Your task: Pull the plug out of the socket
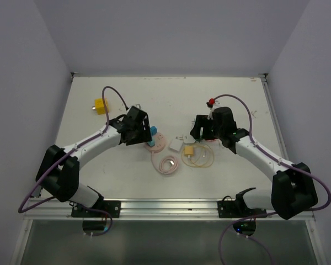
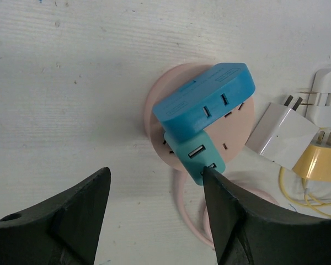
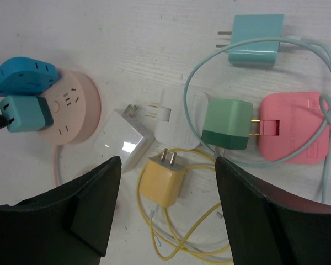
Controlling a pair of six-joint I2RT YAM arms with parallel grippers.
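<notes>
Nearest the arm bases, a pink cable [image 1: 168, 164] lies in a loose coil on the scuffed white table [image 1: 99, 165], kept slack so that the round pink socket [image 2: 240, 130] it feeds can lie flat. Beside the coil rest a rounded yellow charger [image 3: 163, 179] on a thin looped lead and a glossy white charger [image 3: 123, 144]. Both lie on their sides with bare prongs, so they are loose spares. The right gripper [image 3: 166, 163] hangs over these with its black wedge-shaped jaws spread wide and nothing between them; it is away from the socket and not steadying it. Just beyond, the left gripper [image 2: 154, 176] hovers over the socket, likewise wide open and empty, with one fingertip [image 2: 220, 199] touching the lower corner of the teal plug [image 2: 194, 153]. This plug is a small matte block with two USB slots and appears to be the task's object. It stands seated in the smooth disc of the socket, and the jaws look set to straddle it. A larger blue adapter [image 2: 207, 96], a rounded slab with slotted outlets, sits on the same disc and partly overhangs the plug. To the right, a green charger [image 3: 226, 124] meets a flat pink block [image 3: 295, 132] with its brass prongs. Farthest off stands a yellow block [image 1: 101, 106], well apart.
</notes>
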